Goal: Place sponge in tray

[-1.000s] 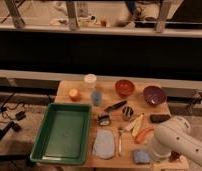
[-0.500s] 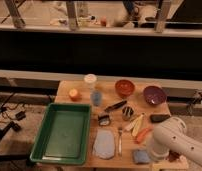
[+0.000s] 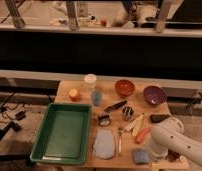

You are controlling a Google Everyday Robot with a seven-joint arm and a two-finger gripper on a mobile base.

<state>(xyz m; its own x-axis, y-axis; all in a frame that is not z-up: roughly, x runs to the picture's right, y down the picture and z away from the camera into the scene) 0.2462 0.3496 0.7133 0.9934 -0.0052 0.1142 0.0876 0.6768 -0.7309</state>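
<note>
The sponge point(image 3: 140, 156), a small blue-grey block, lies flat on the wooden table near its front edge, right of centre. The tray point(image 3: 50, 134), large and green with nothing inside it, takes up the table's front left. My white arm reaches in from the lower right. Its gripper point(image 3: 154, 149) hangs just right of the sponge, largely hidden by the arm's own body. It stands open and holds nothing. The sponge rests free on the table, well over a hand's width from the tray's right rim.
A pale blue cloth point(image 3: 104, 144) and a fork point(image 3: 119, 140) lie between sponge and tray. Behind them are a banana and an orange stick point(image 3: 138, 125), a small can point(image 3: 127, 112), a dark utensil point(image 3: 115, 106), two bowls point(image 3: 124, 87), cups point(image 3: 96, 97) and an orange point(image 3: 74, 94).
The white arm has crept slightly left, closer to the sponge. Nothing on the table has moved.
</note>
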